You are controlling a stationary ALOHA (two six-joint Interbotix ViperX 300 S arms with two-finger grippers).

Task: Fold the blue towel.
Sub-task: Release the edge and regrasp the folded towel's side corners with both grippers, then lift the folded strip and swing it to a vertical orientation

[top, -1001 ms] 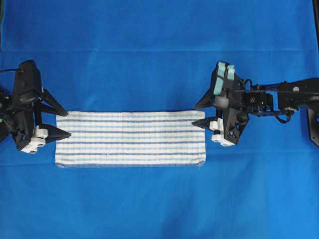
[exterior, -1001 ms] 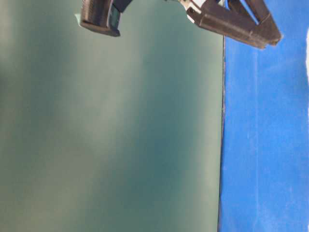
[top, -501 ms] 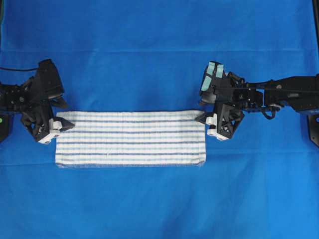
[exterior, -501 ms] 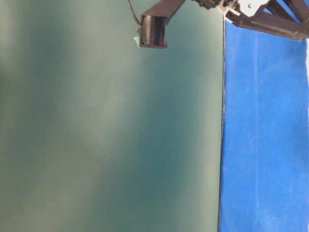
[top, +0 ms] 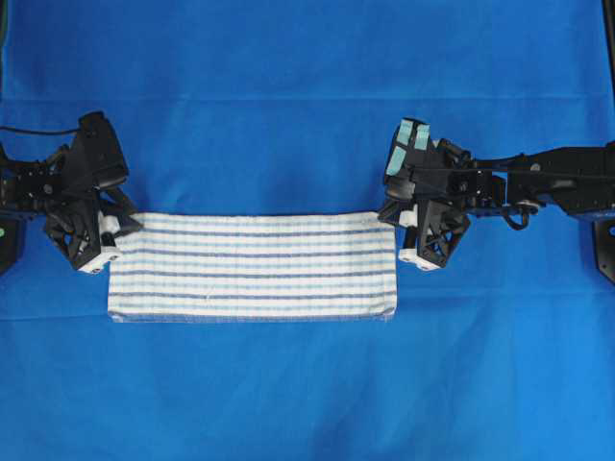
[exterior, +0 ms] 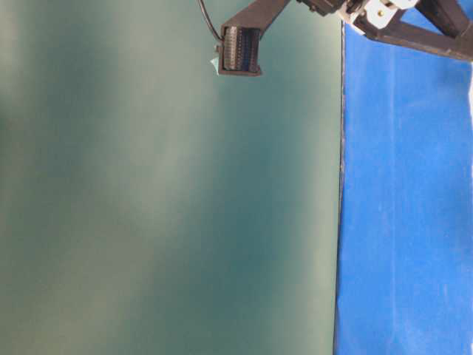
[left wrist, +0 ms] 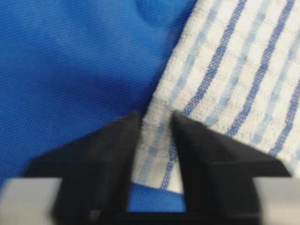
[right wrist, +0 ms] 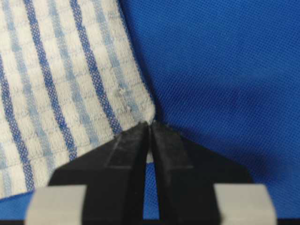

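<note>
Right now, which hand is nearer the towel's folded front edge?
Neither clearly: the left hand pinches the blue towel at its far left corner, the right hand its far right corner.

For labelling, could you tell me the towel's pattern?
White towel with dark- and pale-blue checked stripes; clearest in the left wrist view.

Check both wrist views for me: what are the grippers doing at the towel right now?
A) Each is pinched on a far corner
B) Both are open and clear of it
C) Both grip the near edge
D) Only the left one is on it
A: the left gripper has cloth between its fingers at one far corner of the towel, and the right gripper is shut on the other.
</note>
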